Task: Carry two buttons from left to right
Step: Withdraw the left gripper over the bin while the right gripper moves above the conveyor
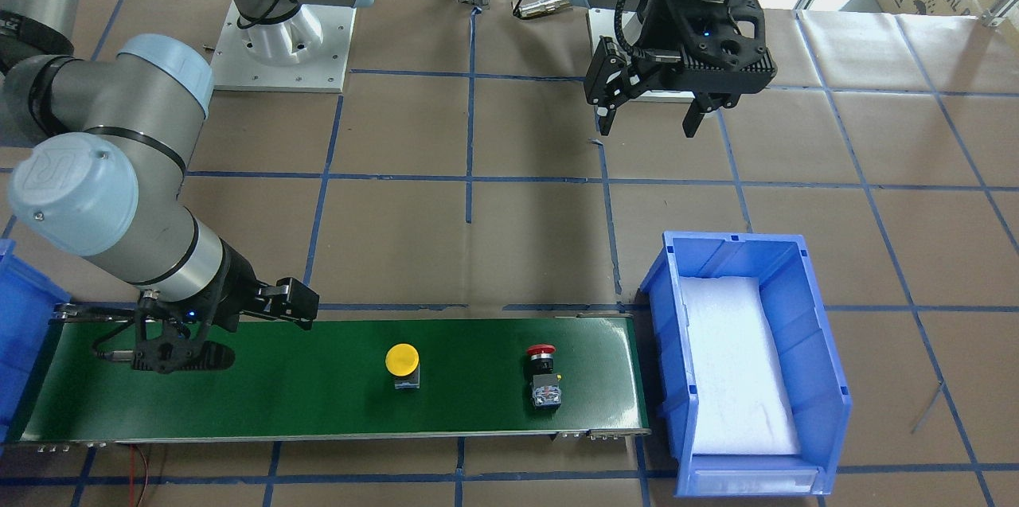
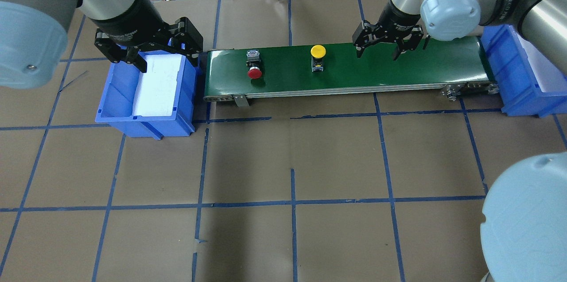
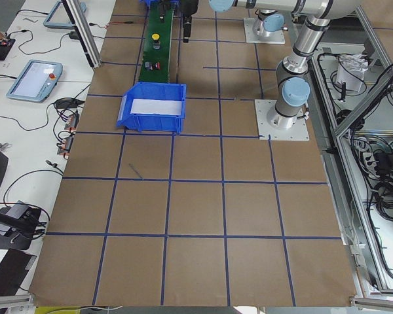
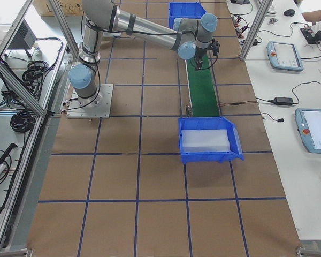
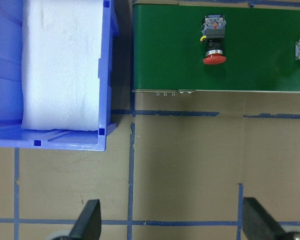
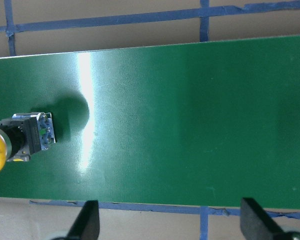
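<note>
Both buttons lie on the green conveyor belt (image 2: 376,74). The yellow-capped button (image 2: 317,52) (image 1: 402,360) is mid-belt and shows at the left edge of the right wrist view (image 6: 20,142). The red-capped button (image 2: 254,72) (image 1: 542,351) (image 5: 214,59) lies on its side near the belt's left end. My left gripper (image 1: 648,125) (image 5: 172,225) hangs open and empty, high over the paper on the robot's side of the left bin. My right gripper (image 2: 376,55) (image 6: 170,225) is open and empty over the belt, to the right of the yellow button.
A blue bin (image 2: 146,118) (image 1: 828,380) lined with white foam stands at the belt's left end. A second blue bin (image 2: 509,65) (image 1: 16,308) stands at the right end. Brown paper with a blue tape grid covers the table (image 2: 292,162).
</note>
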Controlling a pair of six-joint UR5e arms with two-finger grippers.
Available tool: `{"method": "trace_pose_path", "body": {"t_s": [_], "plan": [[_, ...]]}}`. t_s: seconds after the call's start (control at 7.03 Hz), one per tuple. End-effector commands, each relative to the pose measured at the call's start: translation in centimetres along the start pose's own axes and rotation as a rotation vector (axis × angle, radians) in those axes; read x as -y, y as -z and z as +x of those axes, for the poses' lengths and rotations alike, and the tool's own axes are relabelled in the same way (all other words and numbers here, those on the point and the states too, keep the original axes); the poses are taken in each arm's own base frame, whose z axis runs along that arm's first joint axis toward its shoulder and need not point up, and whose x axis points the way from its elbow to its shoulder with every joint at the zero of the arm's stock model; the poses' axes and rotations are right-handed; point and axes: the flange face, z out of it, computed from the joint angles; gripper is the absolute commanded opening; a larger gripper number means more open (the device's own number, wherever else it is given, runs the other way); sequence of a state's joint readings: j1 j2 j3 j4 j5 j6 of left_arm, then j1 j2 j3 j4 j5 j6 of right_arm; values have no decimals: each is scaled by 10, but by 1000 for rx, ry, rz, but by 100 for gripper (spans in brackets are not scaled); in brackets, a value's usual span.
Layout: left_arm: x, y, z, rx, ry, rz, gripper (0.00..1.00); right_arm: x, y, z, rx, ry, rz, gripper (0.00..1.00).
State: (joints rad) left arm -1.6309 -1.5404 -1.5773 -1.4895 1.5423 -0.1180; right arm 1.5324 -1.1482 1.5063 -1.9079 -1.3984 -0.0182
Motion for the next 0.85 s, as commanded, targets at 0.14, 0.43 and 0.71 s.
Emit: {"method": "trace_pose_path", "body": {"t_s": [0.14, 0.43, 0.71], "plan": [[2, 0, 0, -2, 0, 0, 100, -1, -5, 0, 4, 0, -8, 100], [1, 0, -1, 0, 3, 1, 100, -1, -4, 2, 3, 2, -7, 100], [1, 0, -1, 0, 3, 1, 100, 0, -5, 4, 4, 0, -8, 100]]}}
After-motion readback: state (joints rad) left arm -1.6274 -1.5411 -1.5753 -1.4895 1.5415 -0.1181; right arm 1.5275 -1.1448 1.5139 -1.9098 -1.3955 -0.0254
